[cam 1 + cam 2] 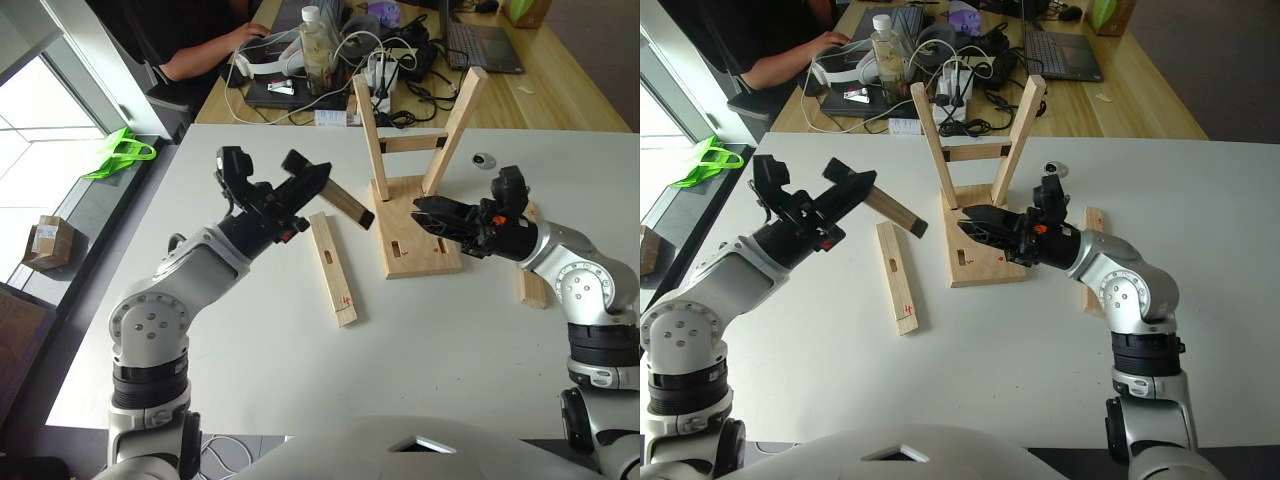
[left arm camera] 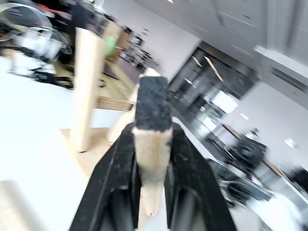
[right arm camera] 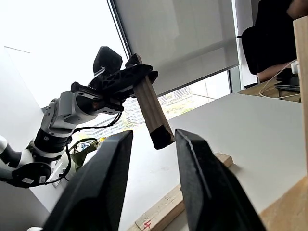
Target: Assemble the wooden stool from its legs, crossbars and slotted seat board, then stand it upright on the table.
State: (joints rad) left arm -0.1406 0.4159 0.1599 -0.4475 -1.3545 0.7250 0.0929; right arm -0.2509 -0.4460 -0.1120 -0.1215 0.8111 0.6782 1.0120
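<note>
The slotted seat board (image 1: 415, 250) lies flat on the white table (image 1: 300, 370). Two legs (image 1: 370, 125) (image 1: 455, 120) stand up from its far end, joined by a crossbar (image 1: 413, 142). My left gripper (image 1: 303, 180) is shut on a third leg (image 1: 345, 203) with a dark end, held tilted above the table left of the board; the same leg (image 2: 151, 144) sits between its fingers (image 2: 110, 183). My right gripper (image 1: 422, 211) is open at the board's right edge, with nothing between its fingers (image 3: 108, 183). A slotted wooden piece (image 1: 332, 268) lies loose on the table.
Another wooden piece (image 1: 531, 285) lies under my right forearm. A small grey round object (image 1: 484, 159) sits on the table at the back right. A wooden desk (image 1: 560, 95) behind holds laptops, cables and a bottle (image 1: 318, 45).
</note>
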